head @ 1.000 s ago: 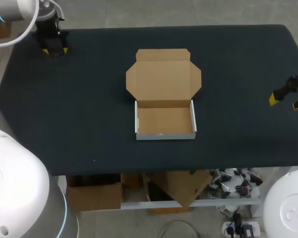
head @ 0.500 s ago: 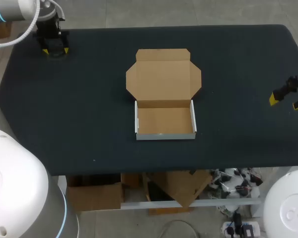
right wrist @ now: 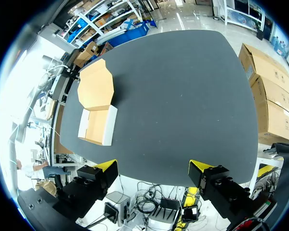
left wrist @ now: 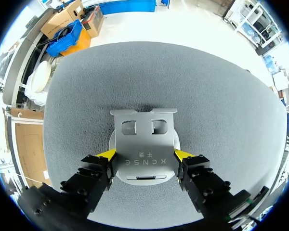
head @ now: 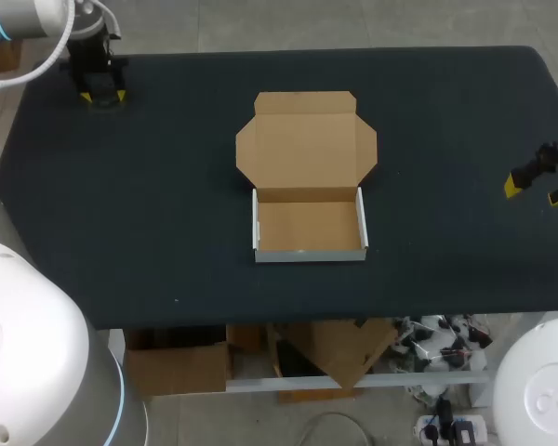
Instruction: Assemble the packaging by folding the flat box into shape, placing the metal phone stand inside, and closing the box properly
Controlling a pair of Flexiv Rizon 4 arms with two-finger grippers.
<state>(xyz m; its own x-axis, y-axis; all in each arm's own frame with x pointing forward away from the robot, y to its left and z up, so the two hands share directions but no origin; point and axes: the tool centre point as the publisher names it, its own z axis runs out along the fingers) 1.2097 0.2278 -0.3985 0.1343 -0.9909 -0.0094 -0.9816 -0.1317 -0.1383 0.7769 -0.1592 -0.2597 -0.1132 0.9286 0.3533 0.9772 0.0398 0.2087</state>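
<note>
Table (head: pixel 149 242) with the dark cloth top has the cardboard box (head: pixel 309 228) sitting around the middle, tray folded up and its lid lying flat open toward the far side. Right gripper (head: pixel 538 190) hangs at the right edge, spread wide with nothing in it. Left gripper (head: pixel 102 96) is way off at the far left corner, pinched onto both sides of the metal phone stand (left wrist: pixel 144 139), which sits on the cloth there.

My worktop (head: pixel 167 232) is covered in dark cloth. A cardboard box (head: pixel 309 226) lies on it near the middle, open side up, with its lid spread flat toward the far edge. A metal phone stand (left wrist: pixel 143 144) sits on the cloth at the far left corner.
</note>
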